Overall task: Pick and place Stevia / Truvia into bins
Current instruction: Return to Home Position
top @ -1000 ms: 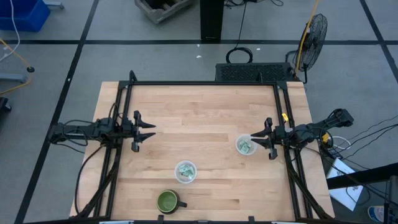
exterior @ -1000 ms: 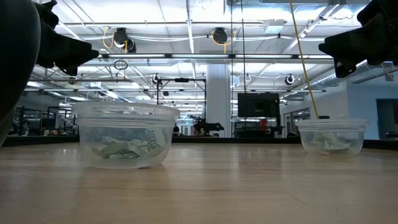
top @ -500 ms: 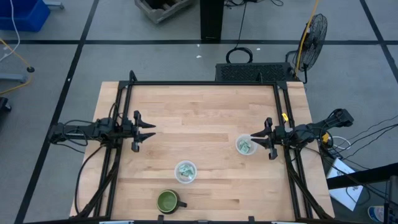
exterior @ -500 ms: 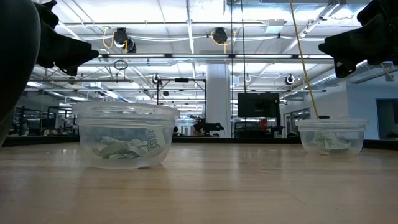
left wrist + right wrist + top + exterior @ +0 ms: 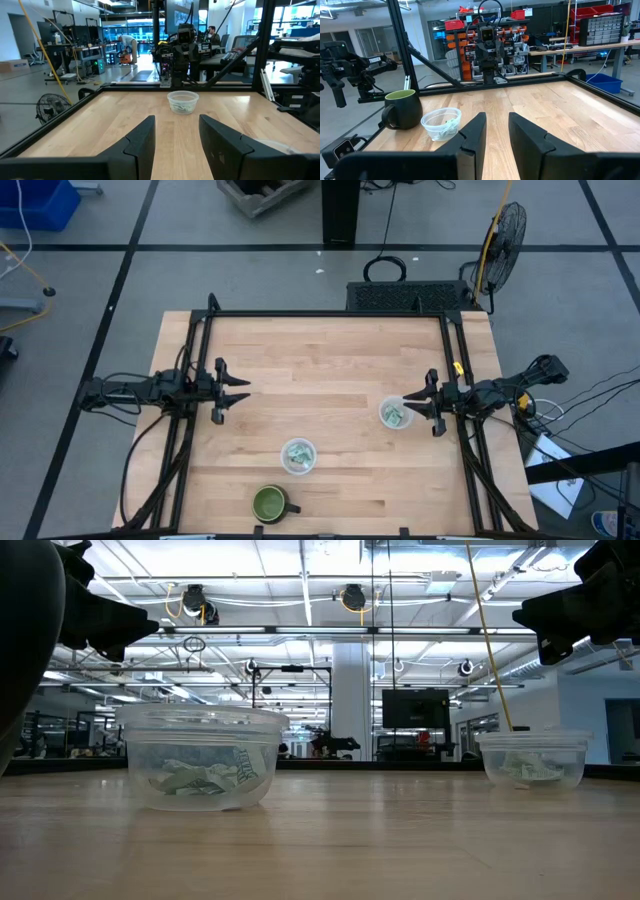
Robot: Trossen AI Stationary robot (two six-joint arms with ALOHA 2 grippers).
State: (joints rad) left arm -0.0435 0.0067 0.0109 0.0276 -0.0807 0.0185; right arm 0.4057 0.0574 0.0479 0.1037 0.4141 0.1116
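Observation:
Two clear plastic cups stand upright on the wooden table, each with pale green and white sweetener packets inside: one (image 5: 298, 455) near the front middle, also in the low view (image 5: 200, 755), and one (image 5: 395, 414) at the right, right in front of my right gripper (image 5: 408, 407). No loose packets show on the table. My left gripper (image 5: 243, 391) is open and empty at the table's left side, above the wood. My right gripper is open and empty too; in its wrist view (image 5: 494, 131) the front cup (image 5: 441, 123) stands ahead.
A dark green mug (image 5: 270, 503) with a handle stands near the front edge, close to the front cup. A black frame (image 5: 330, 313) runs round the table's left, far and right sides. Bare wood lies in the table's middle and far part.

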